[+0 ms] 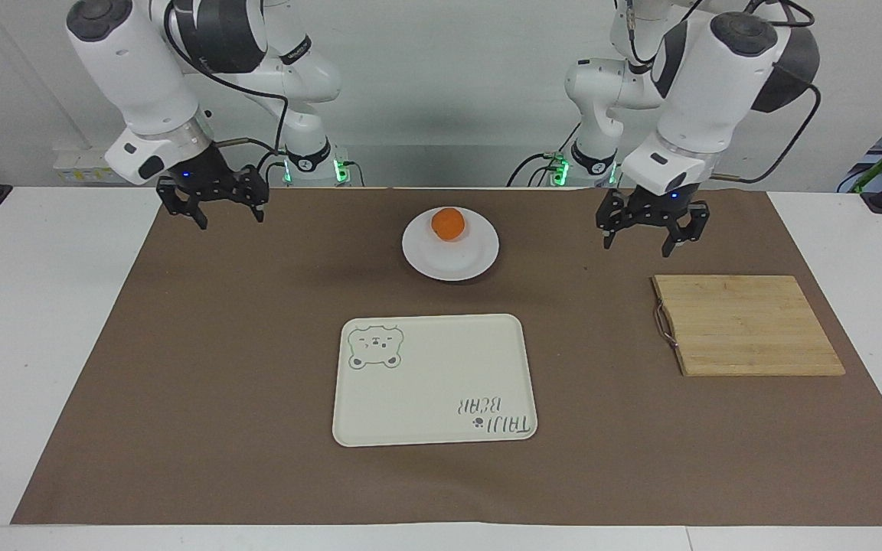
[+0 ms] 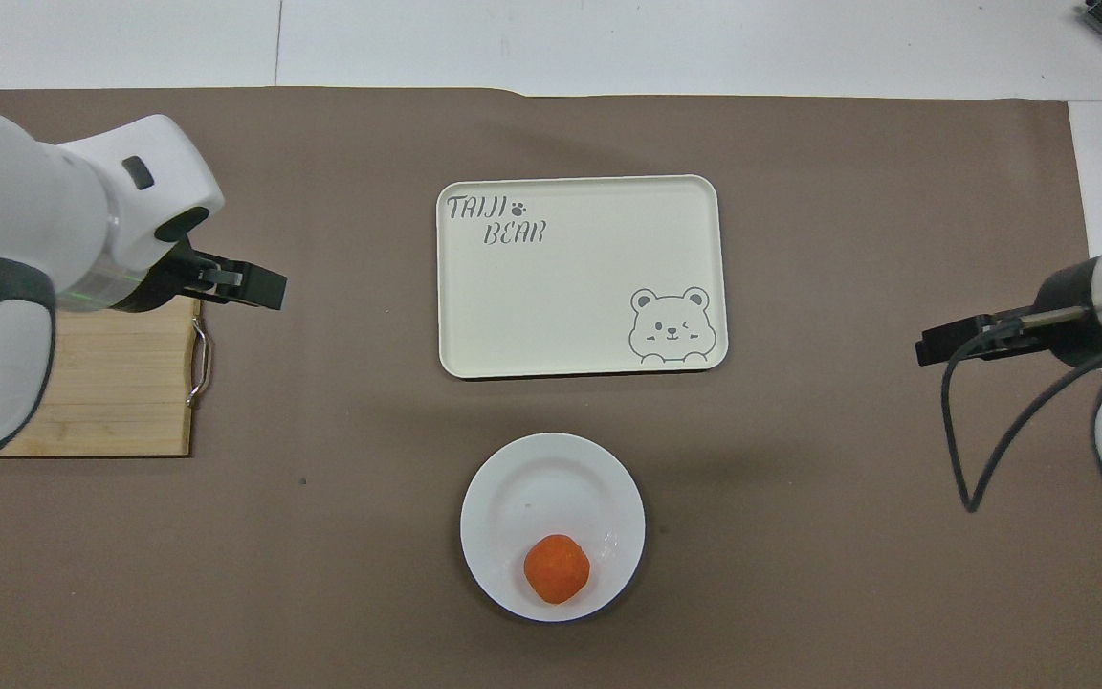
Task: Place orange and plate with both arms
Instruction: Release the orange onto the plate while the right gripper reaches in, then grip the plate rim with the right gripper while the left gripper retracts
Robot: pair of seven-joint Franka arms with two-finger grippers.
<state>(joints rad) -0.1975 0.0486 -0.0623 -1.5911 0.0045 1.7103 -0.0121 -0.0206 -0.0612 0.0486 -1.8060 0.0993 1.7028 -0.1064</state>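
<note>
In the overhead view, part of the cutting board (image 2: pixel 121 373) is covered by the left arm's wrist, and both arms are cropped by the frame edges. Only one dark tip of the left gripper (image 2: pixel 245 285) and of the right gripper (image 2: pixel 943 342) is seen there. In the facing view, both arms' upper links are cut off at the top.

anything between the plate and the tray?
Nothing. Only bare brown mat separates the plate, which holds the orange, from the tray. The overhead view shows it plainest.
</note>
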